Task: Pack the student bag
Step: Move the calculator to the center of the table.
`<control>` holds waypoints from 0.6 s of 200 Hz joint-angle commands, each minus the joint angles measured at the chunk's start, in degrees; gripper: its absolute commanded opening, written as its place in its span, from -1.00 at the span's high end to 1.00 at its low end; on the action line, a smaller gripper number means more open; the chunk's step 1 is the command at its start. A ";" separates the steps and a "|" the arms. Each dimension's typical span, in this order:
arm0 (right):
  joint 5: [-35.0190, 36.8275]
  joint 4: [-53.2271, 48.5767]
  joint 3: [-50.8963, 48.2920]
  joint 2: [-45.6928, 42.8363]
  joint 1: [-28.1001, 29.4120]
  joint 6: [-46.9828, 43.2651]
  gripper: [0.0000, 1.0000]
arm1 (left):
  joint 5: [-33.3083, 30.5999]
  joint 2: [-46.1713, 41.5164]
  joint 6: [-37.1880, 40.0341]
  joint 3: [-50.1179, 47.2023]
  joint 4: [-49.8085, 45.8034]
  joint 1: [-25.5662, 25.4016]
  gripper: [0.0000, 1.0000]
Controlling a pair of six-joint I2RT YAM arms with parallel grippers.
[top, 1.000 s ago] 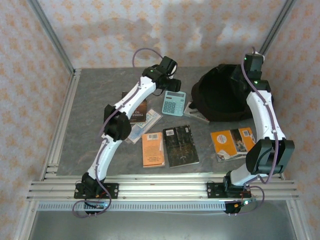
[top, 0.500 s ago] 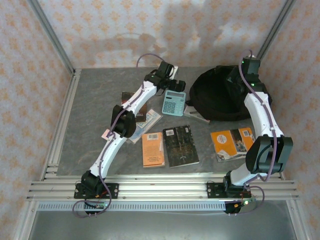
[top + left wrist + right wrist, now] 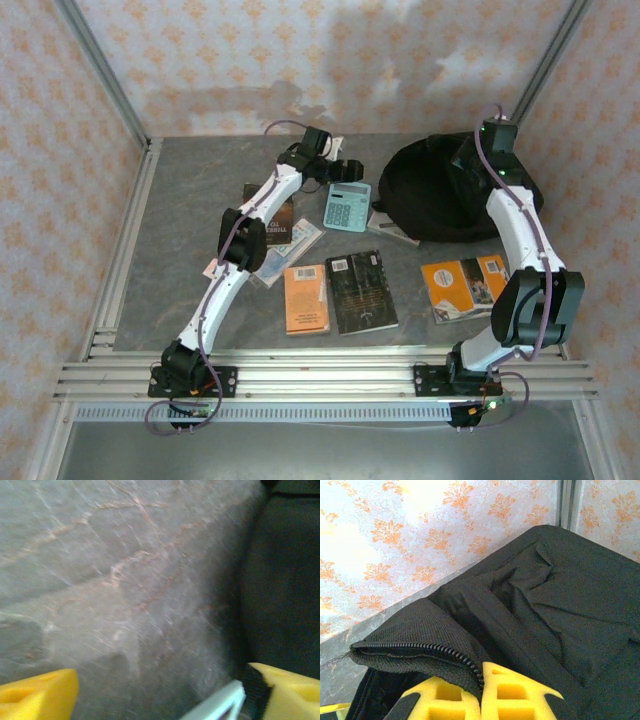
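My right end effector [image 3: 481, 682] clenched on student bag [image 3: 555, 600] flap; left end effector [image 3: 161, 682] released, bag at three o'clock. Books [image 3: 306, 298]: titles unreadable.

Lettering on the books [image 3: 306, 298] is too small to read.

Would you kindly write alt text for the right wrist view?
The right gripper pinches the zippered edge of the black student bag between shut yellow jaws. Behind it are orange-flowered wallpaper and a strip of grey table.
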 commanded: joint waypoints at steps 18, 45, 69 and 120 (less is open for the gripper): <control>0.25 2.73 -2.15 -3.75 -0.27 1.06 1.00 | 8.83 -0.89 1.57 -0.80 -8.95 1.10 -0.34; -0.53 2.56 -2.89 -4.33 -0.30 1.74 1.00 | 8.94 -4.79 4.49 -5.82 -11.78 1.46 -0.13; -0.96 2.70 -3.73 -5.07 -0.26 2.16 1.00 | 7.66 -8.36 8.23 -9.65 -15.20 1.63 -0.06; -1.87 3.42 -4.93 -6.16 -0.26 3.15 1.00 | 10.03 -12.54 10.17 -15.04 -18.24 1.72 0.09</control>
